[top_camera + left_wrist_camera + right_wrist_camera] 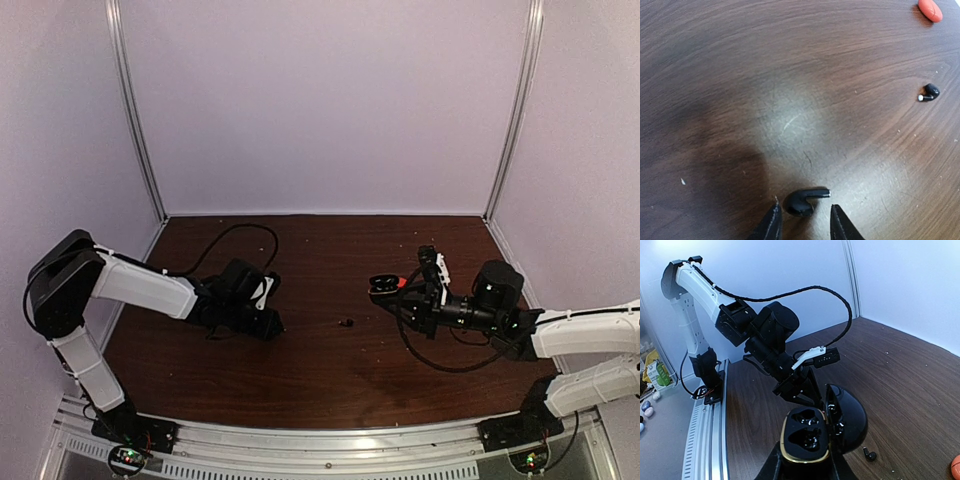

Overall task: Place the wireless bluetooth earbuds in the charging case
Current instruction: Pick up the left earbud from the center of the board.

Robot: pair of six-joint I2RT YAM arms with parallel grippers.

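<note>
Left wrist: black earbud [800, 201], stem pointing right, crosswise between spread left pincer [805, 219]; right pincer [805, 467] pinches open charging case [805, 436].

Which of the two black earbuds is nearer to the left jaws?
The black earbud lying right at their tips; the other black earbud lies far off.

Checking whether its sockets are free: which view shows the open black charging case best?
Right wrist: the glossy black, gold-rimmed charging case fills the foreground, lid open, both sockets facing the camera. Top external shows only a small dark shape. Left wrist misses it.
</note>
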